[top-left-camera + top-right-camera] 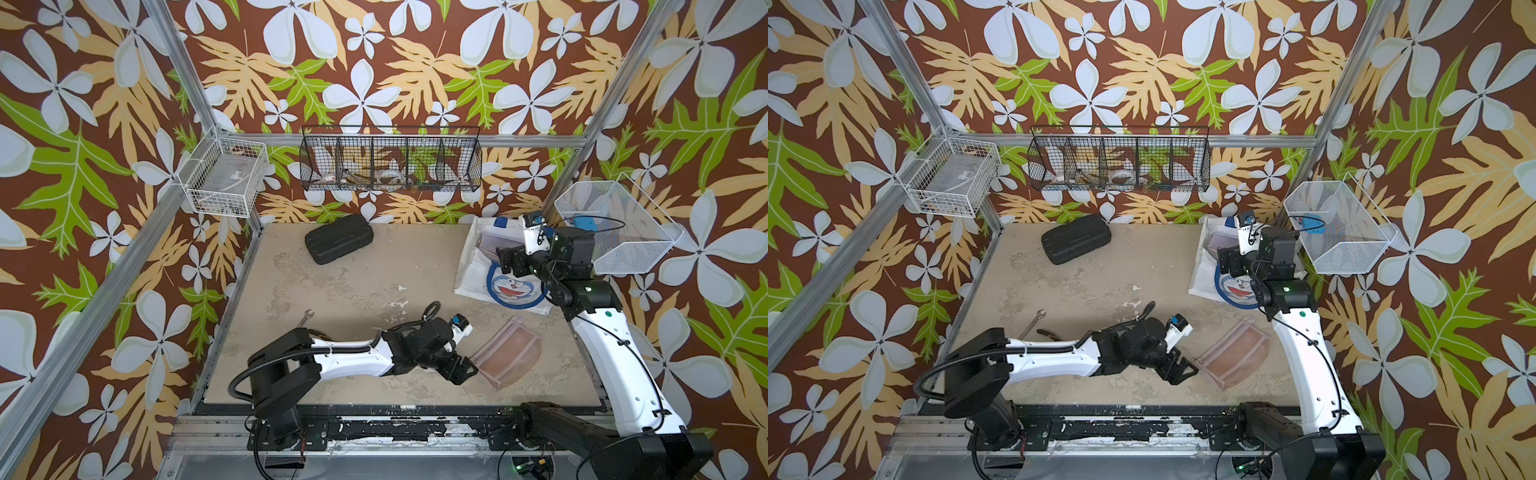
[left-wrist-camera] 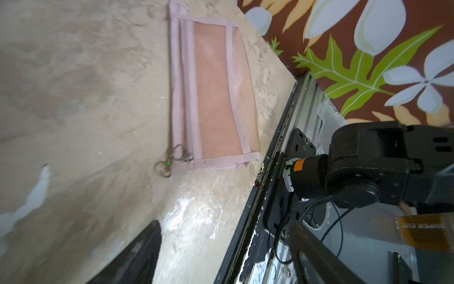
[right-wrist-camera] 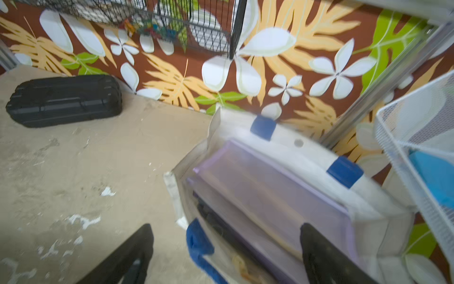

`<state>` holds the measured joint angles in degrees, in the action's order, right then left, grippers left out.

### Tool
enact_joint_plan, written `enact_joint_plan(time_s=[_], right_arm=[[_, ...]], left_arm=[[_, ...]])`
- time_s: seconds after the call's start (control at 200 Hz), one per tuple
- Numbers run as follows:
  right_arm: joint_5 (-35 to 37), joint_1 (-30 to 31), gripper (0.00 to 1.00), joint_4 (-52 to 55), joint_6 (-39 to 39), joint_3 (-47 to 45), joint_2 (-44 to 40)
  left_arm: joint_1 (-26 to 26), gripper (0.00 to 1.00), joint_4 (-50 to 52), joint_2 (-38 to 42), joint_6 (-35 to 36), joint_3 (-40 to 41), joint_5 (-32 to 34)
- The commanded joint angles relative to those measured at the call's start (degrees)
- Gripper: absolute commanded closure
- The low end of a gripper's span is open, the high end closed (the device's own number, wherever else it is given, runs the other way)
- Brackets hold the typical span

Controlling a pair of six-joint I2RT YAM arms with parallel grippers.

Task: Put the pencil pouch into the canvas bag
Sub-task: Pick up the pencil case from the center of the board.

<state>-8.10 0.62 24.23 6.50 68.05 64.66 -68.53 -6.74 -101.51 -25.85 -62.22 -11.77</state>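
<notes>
A pink mesh pencil pouch (image 1: 509,353) (image 1: 1235,353) (image 2: 216,98) lies flat on the table near the front right. Its zipper pull points at my left gripper (image 1: 461,369) (image 1: 1181,365) (image 2: 221,258). That gripper is open just short of the pouch's end, with nothing between its fingers. The white canvas bag (image 1: 478,274) (image 1: 1202,274) (image 3: 307,157) with blue handles stands at the back right. A lilac pouch (image 3: 270,191) (image 1: 492,241) rests inside its open mouth. My right gripper (image 1: 509,259) (image 1: 1229,259) (image 3: 226,255) hangs open over the bag's near rim, holding nothing.
A black hard case (image 1: 338,239) (image 1: 1075,239) (image 3: 63,99) lies at the back of the table. A wrench (image 1: 305,318) (image 1: 1034,322) lies by the left arm. A white mesh basket (image 1: 619,224) hangs beside the bag. Wire baskets (image 1: 390,160) (image 1: 222,180) hang on the walls.
</notes>
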Motion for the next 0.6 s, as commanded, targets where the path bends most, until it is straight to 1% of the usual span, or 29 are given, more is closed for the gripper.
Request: enact_joint_plan(time_s=[0.0,0.085,0.135,0.18,0.255,0.325,0.445,0.595], right_arm=[[-1.68,-2.63,0.03,-3.46,-3.41,-3.3,-1.1],[-6.7,-7.3,0.03,-4.71,-5.45,-6.11,-2.97],[-8.46,-9.75,0.03,-6.49,-7.05,-8.6,-5.15],[-8.79,-11.39,0.02,-8.57,-8.49,-11.2,-7.82],[-7.63,-13.35,0.0,-11.58,-10.25,-15.87,-11.72],[-6.54,-14.75,0.0,-13.6,-11.71,-19.35,-14.12],[-9.49,-17.16,0.0,-15.79,-14.83,-23.1,-16.05],[-10.06,-18.51,0.0,-16.23,-15.62,-23.36,-16.1]], left_arm=[[-2.88,0.17,3.93,-5.02,4.21,-4.59,6.0],[-5.85,0.16,6.76,-9.45,6.58,-9.04,11.06],[-7.03,0.13,7.19,-11.71,7.22,-10.88,13.35],[-7.69,0.09,7.03,-13.4,7.62,-12.15,15.91],[-8.27,0.09,6.59,-15.2,8.94,-13.53,19.05],[-8.28,0.09,4.5,-15.22,10.73,-13.2,19.97],[-8.63,0.11,4.19,-16.82,14.32,-15.57,20.2],[-9.04,0.13,5.9,-20.46,16.92,-20.72,20.97]])
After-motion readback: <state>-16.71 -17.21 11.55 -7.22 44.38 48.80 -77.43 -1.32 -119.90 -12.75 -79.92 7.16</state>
